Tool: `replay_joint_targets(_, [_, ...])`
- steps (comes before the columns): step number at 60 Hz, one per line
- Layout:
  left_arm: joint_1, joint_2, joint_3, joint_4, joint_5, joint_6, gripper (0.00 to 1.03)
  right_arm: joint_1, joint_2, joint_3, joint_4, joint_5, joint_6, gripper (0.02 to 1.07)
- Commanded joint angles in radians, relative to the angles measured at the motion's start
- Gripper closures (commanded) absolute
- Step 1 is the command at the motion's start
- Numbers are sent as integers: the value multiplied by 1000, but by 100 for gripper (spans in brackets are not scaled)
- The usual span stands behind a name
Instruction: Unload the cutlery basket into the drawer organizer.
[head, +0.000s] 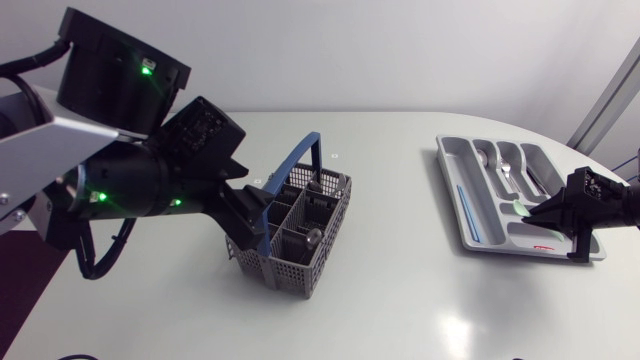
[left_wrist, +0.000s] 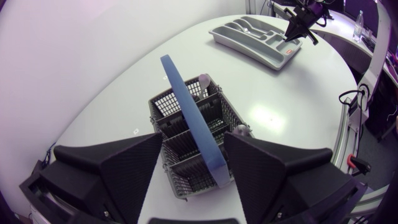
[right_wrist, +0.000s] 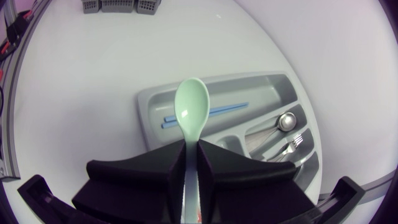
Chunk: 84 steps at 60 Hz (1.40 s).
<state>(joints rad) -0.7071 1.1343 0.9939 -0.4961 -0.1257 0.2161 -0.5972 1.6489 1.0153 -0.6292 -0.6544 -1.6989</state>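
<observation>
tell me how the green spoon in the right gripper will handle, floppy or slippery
The green spoon looks like smooth plastic, so probably light and stiff: it juts from the right gripper without drooping. Its glossy thin handle may pivot if squeezed loosely.

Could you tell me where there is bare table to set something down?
The table between basket and organizer is bare. Crowded: left gripper astride the basket's handle, right gripper holding a spoon over the organizer.
</observation>
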Motion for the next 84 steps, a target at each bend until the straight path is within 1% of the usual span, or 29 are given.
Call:
replay_joint_targets(1, [9,-27,-41,2,-6,25,33,-29,61,32,-24,29,-136,101])
replay_joint_targets(7, [9,-44,-60,4,-6,26,33,-46,101,51,-21,72,-183,100])
replay_joint_targets(9, [11,-50,-66,4,-6,28,33,-52,115,60,-21,85,-192,97])
replay_joint_targets(11, [9,-53,-72,4,-6,28,33,-56,130,68,-20,101,-214,96])
replay_joint_targets(18, [9,-70,-89,4,-6,32,33,-58,173,86,-6,148,-262,95])
replay_joint_targets(23, [8,-84,-103,2,-8,32,33,-58,200,81,45,196,-274,95])
replay_joint_targets(29, [8,-102,-123,2,-8,34,33,-56,219,75,89,228,-278,95])
replay_joint_targets(32, [8,-113,-129,1,-8,34,33,-53,223,63,120,245,-278,91])
replay_joint_targets(34, [9,-120,-138,1,-8,34,33,-53,221,51,148,256,-277,85])
replay_joint_targets(35, [9,-120,-138,1,-8,34,33,-53,221,51,149,257,-277,84])
replay_joint_targets(38, [9,-128,-152,-1,-8,34,33,-49,215,45,171,265,-262,74])
replay_joint_targets(40, [9,-133,-161,-1,-8,34,33,-46,209,48,174,274,-242,64])
replay_joint_targets(42, [9,-137,-167,-1,-8,34,33,-46,203,51,174,274,-234,57])
replay_joint_targets(43, [11,-142,-172,-1,-8,34,33,-46,196,52,172,276,-228,49])
replay_joint_targets(44, [11,-145,-176,-1,-8,35,33,-44,192,52,171,276,-225,43])
replay_joint_targets(45, [12,-151,-179,-1,-8,37,33,-44,187,54,169,279,-222,33])
replay_joint_targets(47, [15,-160,-187,-1,-8,40,33,-44,183,52,168,289,-220,17])
replay_joint_targets(48, [17,-162,-189,-1,-9,40,33,-42,178,51,166,294,-216,13])
replay_joint_targets(54, [35,-192,-210,-2,-8,46,33,-33,132,48,137,291,-192,13])
replay_joint_targets(60, [64,-222,-228,-7,-8,52,33,-3,46,35,82,246,-123,13])
replay_joint_targets(63, [70,-234,-242,-7,-8,52,33,20,9,20,75,225,-85,13])
replay_joint_targets(69, [92,-248,-285,-4,-8,57,33,114,-83,-46,77,193,18,13])
replay_joint_targets(77, [118,-263,-342,13,1,58,33,297,-143,-101,103,193,248,13])
replay_joint_targets(84, [132,-266,-391,30,9,60,34,470,-161,-121,210,213,496,13])
